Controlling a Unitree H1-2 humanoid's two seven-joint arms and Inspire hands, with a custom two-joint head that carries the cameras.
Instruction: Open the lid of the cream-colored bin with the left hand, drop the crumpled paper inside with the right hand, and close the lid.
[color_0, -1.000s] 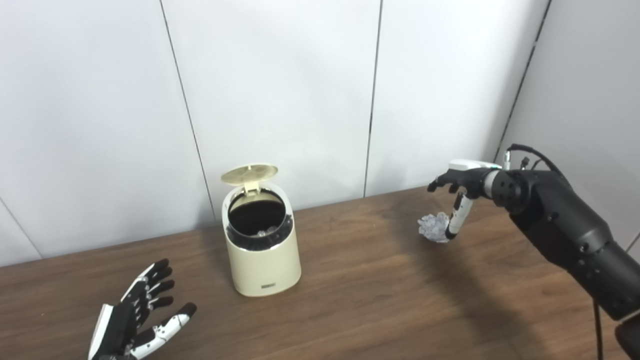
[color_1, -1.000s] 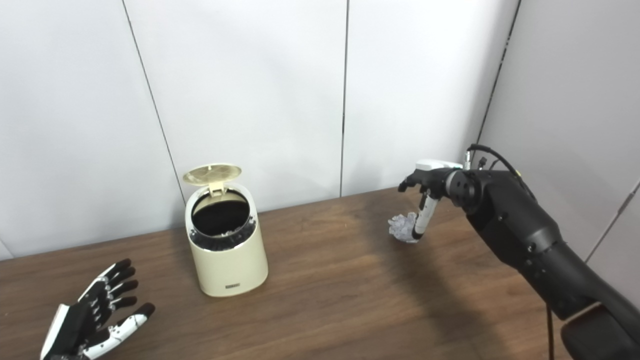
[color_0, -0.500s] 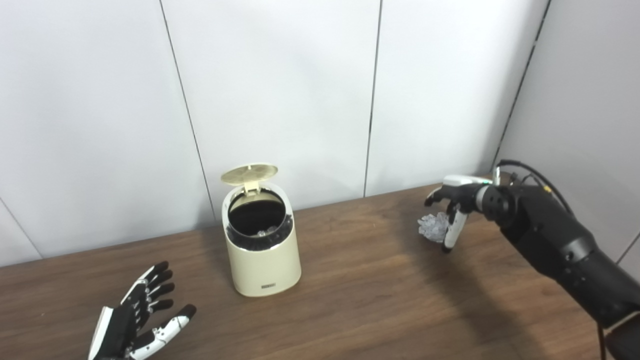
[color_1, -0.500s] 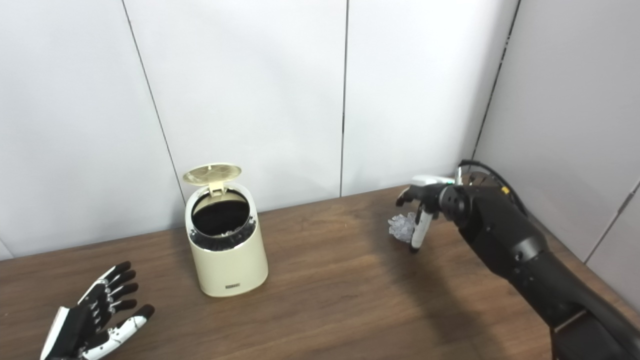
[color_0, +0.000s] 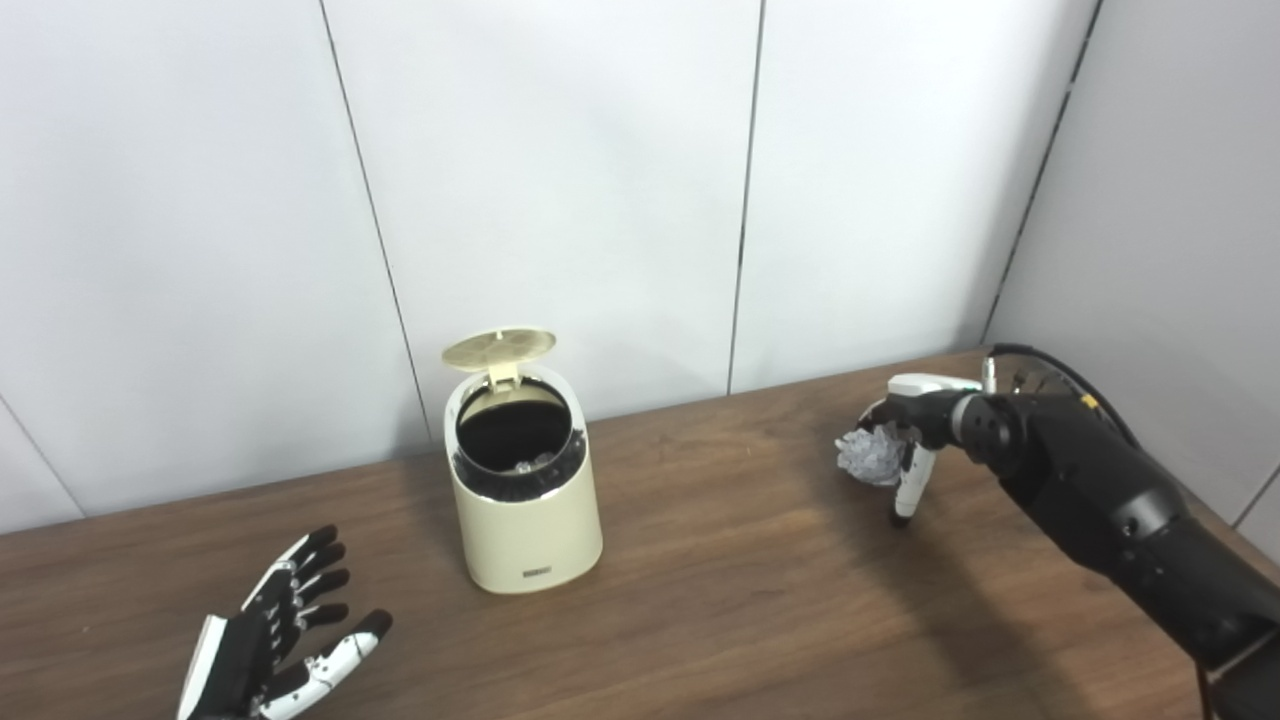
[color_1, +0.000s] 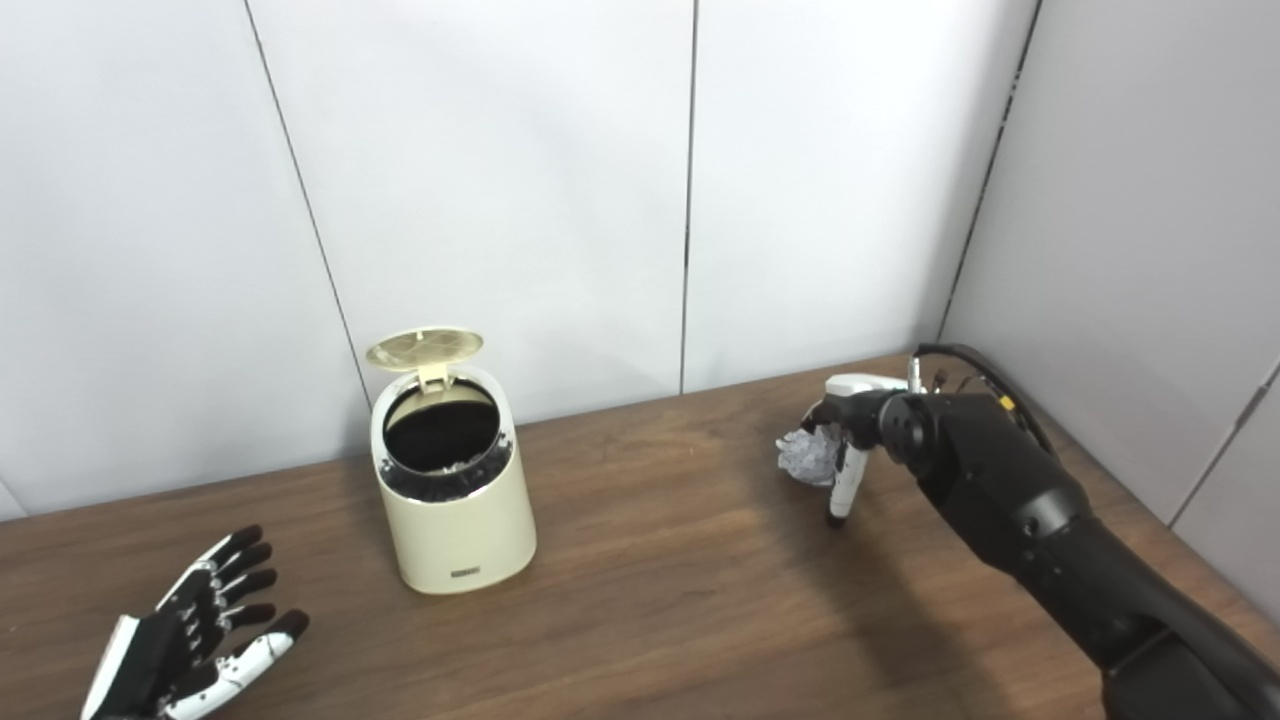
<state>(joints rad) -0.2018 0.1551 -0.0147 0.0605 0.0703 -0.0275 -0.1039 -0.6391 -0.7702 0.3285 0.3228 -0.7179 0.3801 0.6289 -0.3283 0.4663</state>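
Left of the cream-colored bin (color_0: 523, 490), near the table's (color_0: 720, 600) front edge, our left hand (color_0: 262, 655) lies released, fingers spread, holding nothing. On the bin the lid (color_0: 498, 346) stands tipped up, so we judge the opening step done; the drop and the closing remain. Well to the right of the bin, the crumpled paper (color_0: 872, 455) sits on the wood with our right hand (color_0: 912, 435) curled over it; whether it grips, we cannot tell. Between paper and bin nothing stands.
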